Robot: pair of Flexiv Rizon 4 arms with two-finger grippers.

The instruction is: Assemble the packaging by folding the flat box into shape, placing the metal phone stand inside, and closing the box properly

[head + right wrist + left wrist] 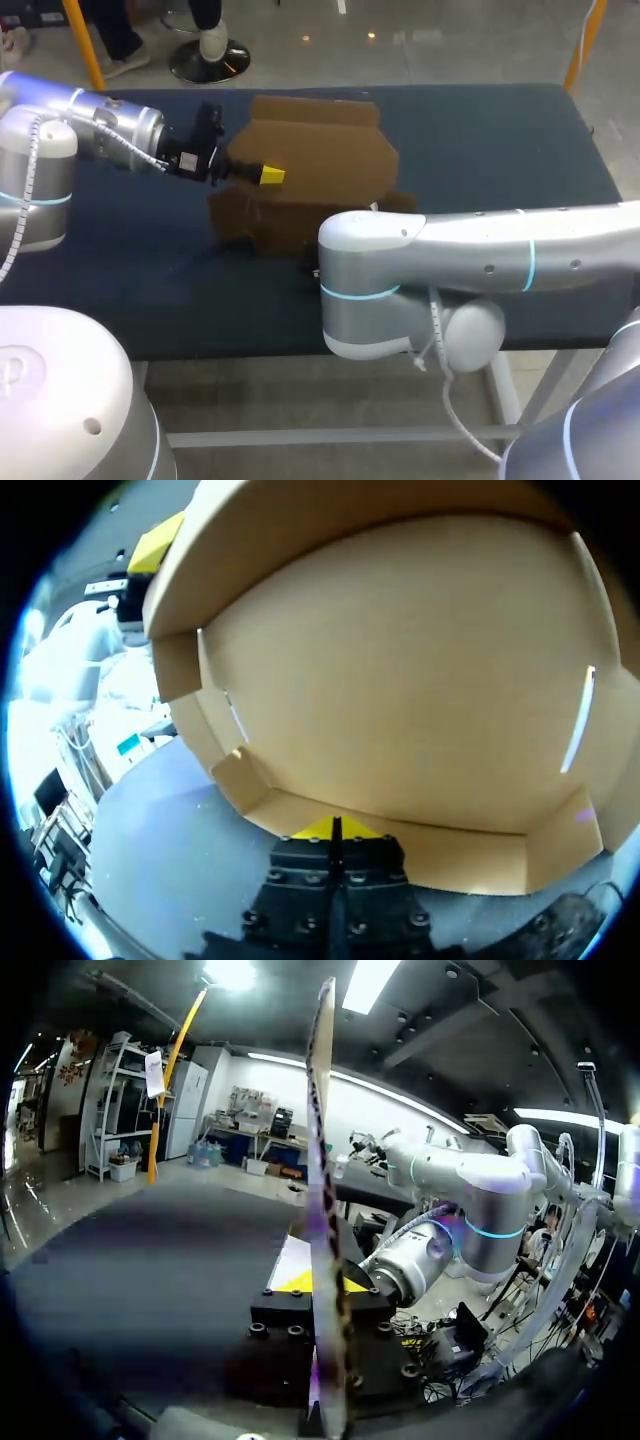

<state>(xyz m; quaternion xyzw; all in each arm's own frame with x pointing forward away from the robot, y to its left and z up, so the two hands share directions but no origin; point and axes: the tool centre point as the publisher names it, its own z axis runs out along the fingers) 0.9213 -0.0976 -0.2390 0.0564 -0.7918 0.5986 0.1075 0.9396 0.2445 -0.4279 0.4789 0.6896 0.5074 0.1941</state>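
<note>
At the left, my left arm comes in over the far-left part of the dark blue table and points rightward at the cardboard box. The left claw lies against the box's left side, with one yellow tip showing on the brown card. In the left wrist view the left claw is pinching a thin panel of the box. That panel stands edge-on between the fingers, with a yellow pad pressed to each face and the sheet rising well above them. The box is partly folded and stands open near the middle of the table, a little left of centre, with its flaps splayed toward the far side and its lower near part in shadow. My right arm comes in from the right along the near edge, and its pale elbow covers the box's near right corner and hides its own claw in the head view. In the right wrist view the right claw has its yellow tips pressed together with only a thin dark seam between them. The tips sit right at the low near wall of the box, whose tan inside fills the space ahead. Whether the tips nip any card cannot be told. The left claw shows there too, at the box's far upper edge.
</note>
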